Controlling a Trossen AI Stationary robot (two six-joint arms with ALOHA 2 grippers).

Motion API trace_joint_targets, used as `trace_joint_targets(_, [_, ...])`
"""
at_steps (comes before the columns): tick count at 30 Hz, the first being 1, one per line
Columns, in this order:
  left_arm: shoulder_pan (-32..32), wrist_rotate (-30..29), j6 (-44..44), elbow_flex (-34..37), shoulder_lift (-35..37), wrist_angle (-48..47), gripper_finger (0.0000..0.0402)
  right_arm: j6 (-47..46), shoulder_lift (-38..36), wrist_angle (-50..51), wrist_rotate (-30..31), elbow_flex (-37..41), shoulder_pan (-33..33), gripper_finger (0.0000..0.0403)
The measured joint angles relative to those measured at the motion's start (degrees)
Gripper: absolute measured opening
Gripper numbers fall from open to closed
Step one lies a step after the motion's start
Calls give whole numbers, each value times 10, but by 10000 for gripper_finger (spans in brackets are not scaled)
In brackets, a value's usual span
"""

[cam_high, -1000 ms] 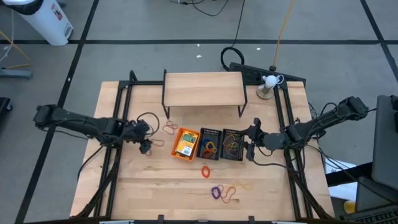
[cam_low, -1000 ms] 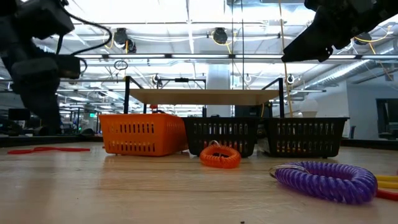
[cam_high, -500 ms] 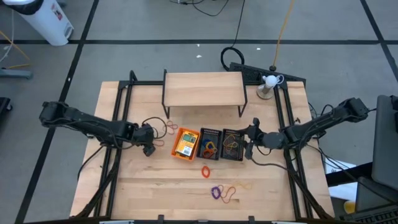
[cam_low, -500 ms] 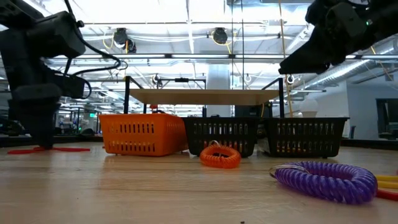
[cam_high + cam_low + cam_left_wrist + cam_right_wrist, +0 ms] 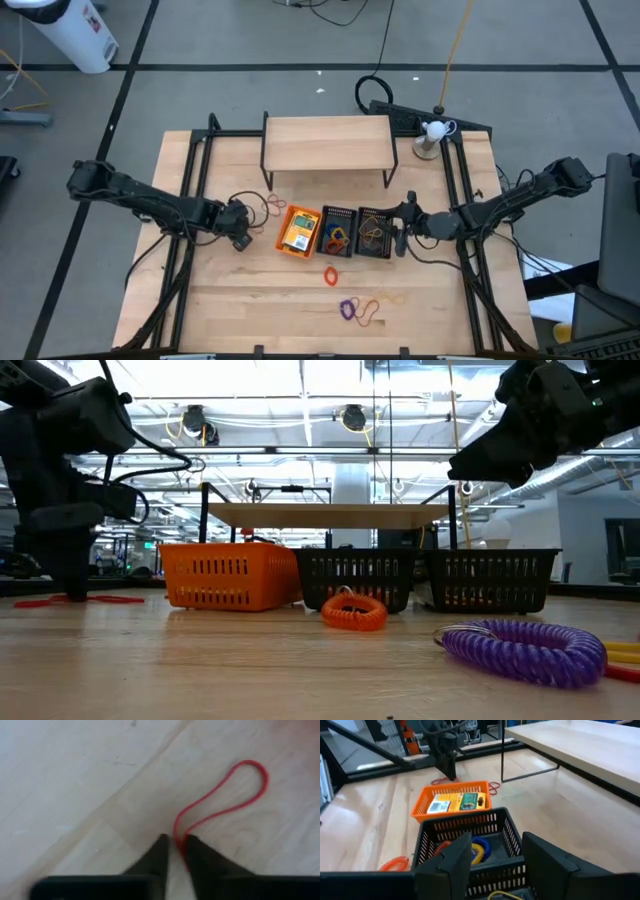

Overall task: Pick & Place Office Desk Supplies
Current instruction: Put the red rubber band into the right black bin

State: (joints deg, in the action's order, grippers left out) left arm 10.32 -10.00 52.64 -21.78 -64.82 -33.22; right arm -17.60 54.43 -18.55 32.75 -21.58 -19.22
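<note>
My left gripper points down at the table left of the orange tray and is shut on a thin red rubber band, which lies flat on the wood. A yellow-and-green crayon box lies in the orange tray. Beside it stand two black mesh trays with bands inside. My right gripper hovers open, nearly level, above the right black tray. My left gripper pinches the near end of the red band's loop between its two fingertips. The fingers come from above, pointing down. The rest of the loop lies slack on the table beyond them.
A wooden shelf riser stands at the far middle. More thin bands lie left of its leg. An orange coil, a purple coil and yellow bands lie nearer the front edge.
My left gripper has come down onto the table at the red band, shifting a little toward the orange tray. My right gripper has sunk slightly above the black trays and tipped closer to level.
</note>
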Motion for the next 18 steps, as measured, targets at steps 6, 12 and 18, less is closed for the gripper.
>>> trace_joint_targets(6, [8, 4, -37, -11, 9, 67, 6, 6, 0, -43, 0, 0, 0, 164])
trace_joint_targets(12, [6, -29, -135, -81, 34, 105, 3, 67, 0, -135, 0, 0, 0, 164])
trace_joint_targets(18, [7, -75, -240, -182, 53, 108, 2, 137, 0, -204, -8, 0, 0, 164])
